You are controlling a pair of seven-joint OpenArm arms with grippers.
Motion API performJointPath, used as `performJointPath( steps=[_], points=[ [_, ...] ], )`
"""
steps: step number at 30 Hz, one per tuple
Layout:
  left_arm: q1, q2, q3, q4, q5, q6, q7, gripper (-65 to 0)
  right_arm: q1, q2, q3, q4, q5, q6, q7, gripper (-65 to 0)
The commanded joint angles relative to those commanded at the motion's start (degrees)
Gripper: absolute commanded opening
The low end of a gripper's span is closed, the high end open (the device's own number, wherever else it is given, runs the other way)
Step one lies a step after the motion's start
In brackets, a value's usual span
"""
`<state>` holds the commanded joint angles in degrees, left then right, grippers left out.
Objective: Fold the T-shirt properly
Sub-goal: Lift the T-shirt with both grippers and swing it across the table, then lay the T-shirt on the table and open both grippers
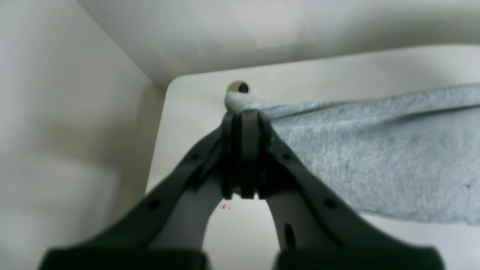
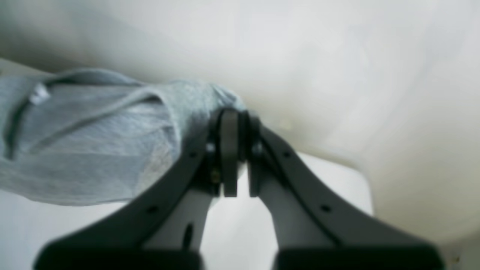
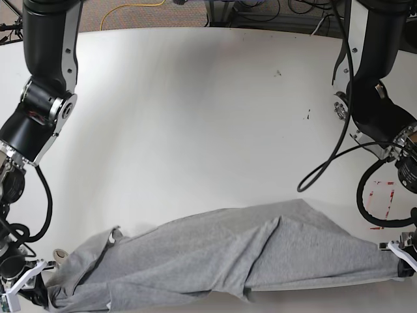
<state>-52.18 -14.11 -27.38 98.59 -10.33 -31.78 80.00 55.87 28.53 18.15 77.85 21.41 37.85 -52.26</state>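
The grey T-shirt (image 3: 221,254) lies stretched in a long band along the near table edge, bunched and creased, collar end toward the left. My left gripper (image 1: 243,114) is shut on one corner of the cloth; in the base view the left gripper (image 3: 402,257) sits at the far right. At the other end, the right gripper (image 2: 229,114) is shut on a bunched edge of the T-shirt (image 2: 93,142), beside the collar with its white tag (image 2: 37,95). The base view shows the right gripper (image 3: 36,290) at the bottom left corner.
The white table (image 3: 195,117) extends behind the shirt. A round hole (image 1: 243,88) in the table sits just past the left gripper's tips. Red marks (image 3: 381,195) and small dark specks (image 3: 307,116) dot the right side. Cables (image 3: 130,10) run on the floor beyond the far edge.
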Motion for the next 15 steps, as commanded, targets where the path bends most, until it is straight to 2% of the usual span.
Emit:
performJointPath(
  steps=[4, 10, 13, 15],
  points=[
    [-2.64, -0.53, -2.11, -4.04, 0.00, 0.00, 0.00, -65.0, 2.55, 0.26, 0.00, -2.02, -0.09, -0.09, 0.00, -61.8],
    [-3.78, -0.53, -2.81, -5.10, 0.00, 0.00, 0.00, -65.0, 2.73, 0.26, 0.26, -2.55, 0.09, -0.09, 0.00, -61.8],
    [-3.52, -0.53, -2.55, -5.10, 0.00, 0.00, 0.00, -65.0, -0.79, 0.26, 0.44, -2.11, 0.53, -0.09, 0.00, -62.0],
    [-1.32, -0.53, -2.37, -4.92, -0.18, 0.00, 0.00, -65.0, -4.04, -0.18, 2.55, 0.35, 0.53, -0.09, 0.00, -62.0]
  ],
)
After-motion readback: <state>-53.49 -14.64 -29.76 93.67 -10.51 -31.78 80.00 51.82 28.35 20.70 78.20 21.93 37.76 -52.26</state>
